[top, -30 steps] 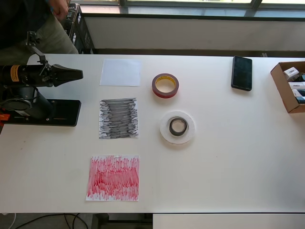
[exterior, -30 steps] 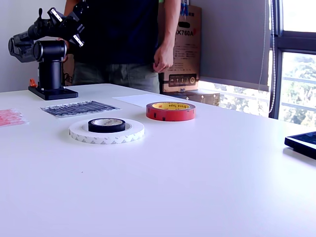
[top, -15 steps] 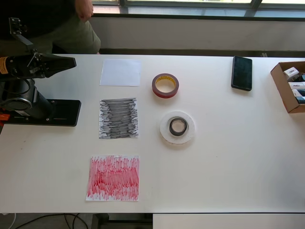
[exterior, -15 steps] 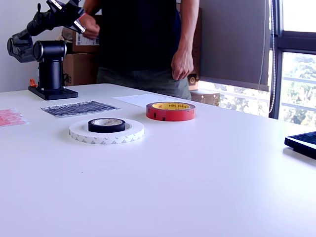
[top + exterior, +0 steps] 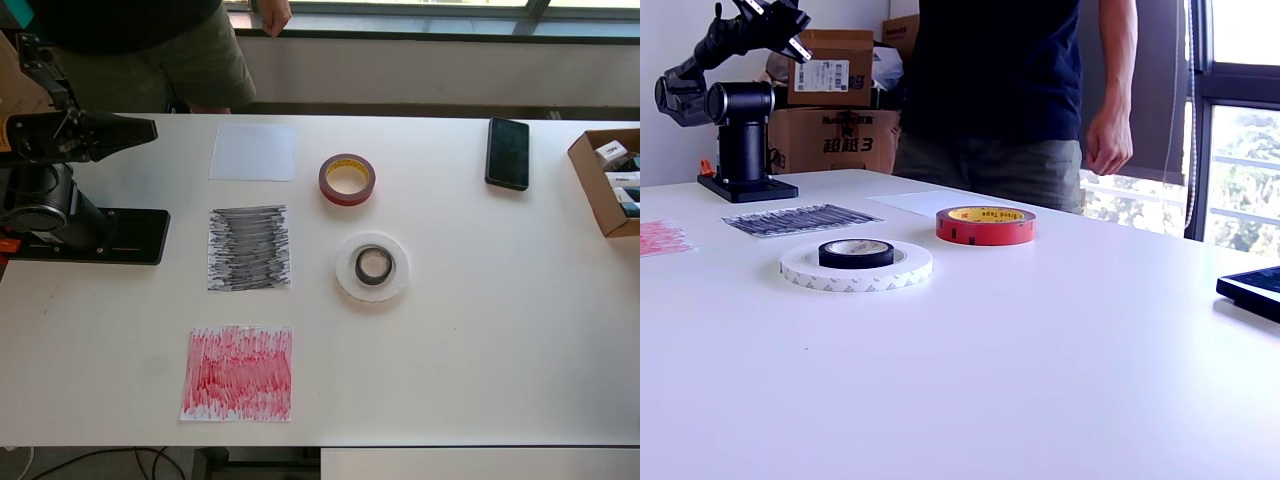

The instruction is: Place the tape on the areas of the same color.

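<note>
So my gripper [image 5: 150, 128] is up in the air above my base [image 5: 120, 236], at the overhead view's left, fingers pressed together with nothing between them, well away from any tape. Closest to me are three sheets in a column: white sheet [image 5: 253, 152] at the top, black-scribbled sheet [image 5: 249, 248] in the middle, red-scribbled sheet [image 5: 238, 372] at the bottom. Right of those, the red roll [image 5: 347, 179] sits on bare table [image 5: 480, 330], beside the white sheet. Just below it, the black roll [image 5: 374, 266] sits inside the white ring [image 5: 351, 284], level with the black-scribbled sheet. None of the tape is on a sheet yet. Farther right there's a phone [image 5: 507, 153] and a cardboard box [image 5: 592, 180], plus a person [image 5: 1000, 90] standing behind the table.
</note>
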{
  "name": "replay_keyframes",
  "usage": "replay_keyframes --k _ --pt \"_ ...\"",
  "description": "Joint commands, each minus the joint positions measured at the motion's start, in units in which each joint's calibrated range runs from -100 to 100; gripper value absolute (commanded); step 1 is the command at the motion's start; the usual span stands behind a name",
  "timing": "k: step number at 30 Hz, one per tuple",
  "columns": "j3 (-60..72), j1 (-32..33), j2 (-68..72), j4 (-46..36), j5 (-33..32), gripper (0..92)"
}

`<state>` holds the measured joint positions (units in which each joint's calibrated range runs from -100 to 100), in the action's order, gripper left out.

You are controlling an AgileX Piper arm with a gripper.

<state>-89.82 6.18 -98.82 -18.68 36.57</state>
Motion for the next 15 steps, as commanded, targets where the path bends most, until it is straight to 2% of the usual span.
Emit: replay_keyframes --k 1,11,15 --pt "9.5 1.0 -0.3 -15.3 0.1 7.2" --pt "12.1 1.2 0.2 -16.0 -1.6 7.7" --pt "16.5 2.1 6.0 -16.0 -2.2 7.7"
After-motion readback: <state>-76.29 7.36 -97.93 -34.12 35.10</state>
